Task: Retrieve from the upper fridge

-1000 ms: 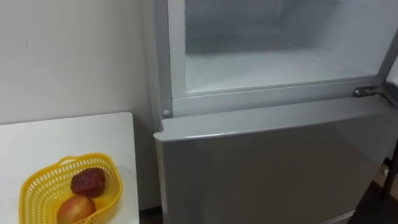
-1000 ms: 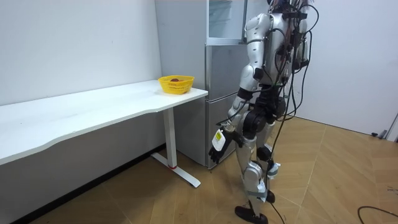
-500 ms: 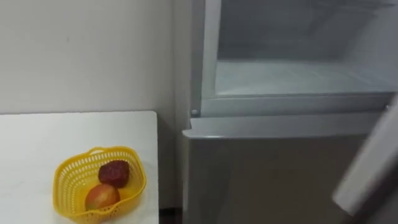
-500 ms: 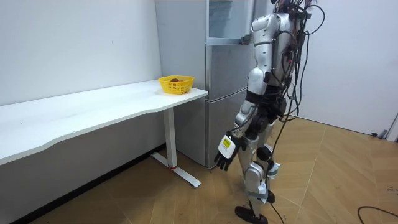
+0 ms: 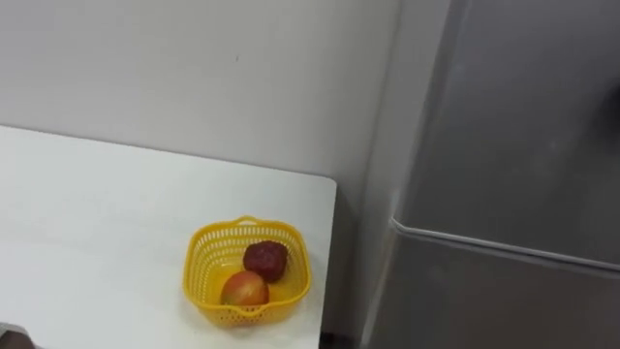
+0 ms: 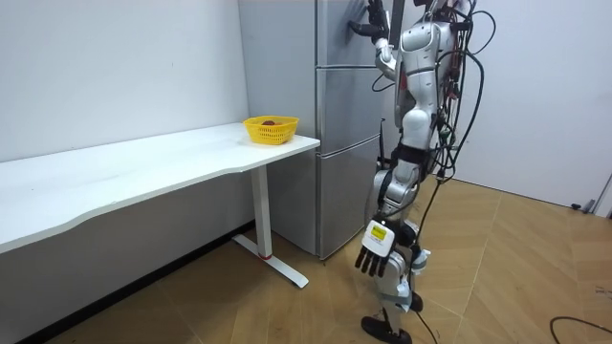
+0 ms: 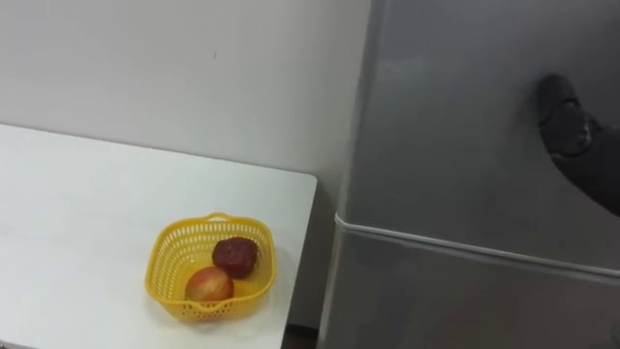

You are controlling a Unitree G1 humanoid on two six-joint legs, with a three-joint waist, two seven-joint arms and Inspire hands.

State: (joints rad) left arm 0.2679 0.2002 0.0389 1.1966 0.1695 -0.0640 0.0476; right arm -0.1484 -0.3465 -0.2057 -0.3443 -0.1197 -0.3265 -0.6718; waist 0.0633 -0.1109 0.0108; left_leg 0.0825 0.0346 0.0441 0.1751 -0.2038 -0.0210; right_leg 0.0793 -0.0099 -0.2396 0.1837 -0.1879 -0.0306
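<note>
I have the robot standing right in front of the fridge [image 6: 344, 143], which sits just beside the end of the white tabletop [image 5: 116, 213]. Its upper door [image 7: 455, 116] is shut, and so is the lower door [image 7: 465, 301]; a thin seam runs between the two.

The right hand [image 7: 572, 131] is raised and lies against the front of the upper door, near that door's right side as I see it from the head camera. From the room view its fingers look straight and flat on the panel, with nothing in them. The left hand [image 6: 375, 260] hangs low beside the robot's leg, well clear of the fridge, fingers relaxed and pointing down, also empty.

The fruit is on the tabletop. A yellow basket [image 5: 201, 264] with a perforated wall stands close to the tabletop corner nearest the fridge, just short of the edge. Two pieces lie in it, touching: a dark red fruit [image 5: 264, 260] toward the back of the basket and an orange-red fruit [image 5: 244, 289] in front of it, nearer the robot. I cannot tell what kind either fruit is.

Behind the tabletop is a plain pale wall [image 5: 194, 68], which meets the fridge's side.
</note>
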